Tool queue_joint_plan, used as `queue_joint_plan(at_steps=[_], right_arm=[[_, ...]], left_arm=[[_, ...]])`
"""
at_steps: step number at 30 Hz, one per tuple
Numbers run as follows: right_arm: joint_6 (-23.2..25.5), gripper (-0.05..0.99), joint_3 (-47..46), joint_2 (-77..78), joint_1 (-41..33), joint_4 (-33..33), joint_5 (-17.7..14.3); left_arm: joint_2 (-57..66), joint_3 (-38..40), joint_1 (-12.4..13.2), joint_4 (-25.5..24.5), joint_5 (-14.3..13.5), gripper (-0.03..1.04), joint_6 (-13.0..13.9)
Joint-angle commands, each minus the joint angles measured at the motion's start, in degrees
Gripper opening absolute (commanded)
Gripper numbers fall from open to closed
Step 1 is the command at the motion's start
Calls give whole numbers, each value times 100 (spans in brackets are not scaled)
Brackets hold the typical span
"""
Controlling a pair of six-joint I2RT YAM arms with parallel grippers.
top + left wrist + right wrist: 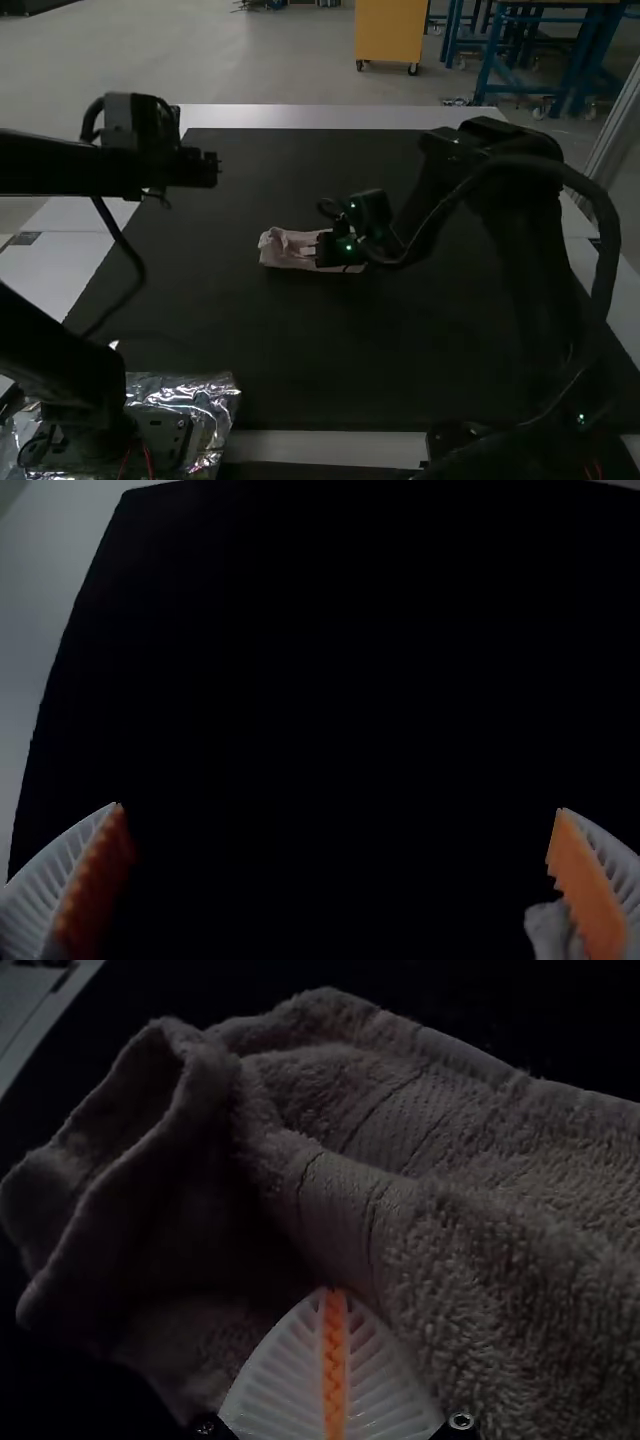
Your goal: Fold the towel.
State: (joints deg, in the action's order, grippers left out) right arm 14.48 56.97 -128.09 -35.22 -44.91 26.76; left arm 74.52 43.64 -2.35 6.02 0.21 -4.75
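Note:
The pinkish-grey towel [290, 248] lies bunched in a narrow strip near the middle of the dark mat. Over its right part is my right gripper [325, 249]. In the right wrist view the towel [480, 1200] is rumpled, with a raised, curled fold at one end, and my right gripper [334, 1295] is shut, its tips against the cloth beside a woven band. My left gripper [212, 168] hangs above the mat, away from the towel. In the left wrist view my left gripper [338, 808] stands open, and a small bit of greyish cloth [548, 928] shows beside one finger.
A dark mat [300, 350] covers most of the white table [300, 117]. Crinkled silver foil [210, 395] lies around the left arm's base. The right arm reaches over the mat's right half, its cable looping outward.

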Motion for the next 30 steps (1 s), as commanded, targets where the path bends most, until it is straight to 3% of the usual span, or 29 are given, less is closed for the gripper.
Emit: queue_joint_plan(at_steps=[1,6,8,11,12,18,22,30], right_arm=[[248,-2,7,382,51,-1,4],[283,-1,95,1744,393,553,-163],[231,11,165,2385,534,887,-365],[187,44,200,3326,754,1195,-620],[152,50,200,3633,833,1318,-646],[64,57,148,5295,1281,2249,-620],[64,92,-37,6464,1597,2601,-611],[64,92,-661,8652,2406,3199,-822]], left_arm=[[-351,286,-81,-84,-30,97,45],[-808,461,-64,-330,-30,97,62],[-983,532,-64,-426,-30,97,106],[-1309,637,-81,-514,-30,97,141],[-1423,681,-81,-532,-38,97,159],[-2108,857,-90,-672,-30,97,273],[-2539,848,-46,-804,-38,97,308],[-3699,532,-37,-822,-170,97,326]])
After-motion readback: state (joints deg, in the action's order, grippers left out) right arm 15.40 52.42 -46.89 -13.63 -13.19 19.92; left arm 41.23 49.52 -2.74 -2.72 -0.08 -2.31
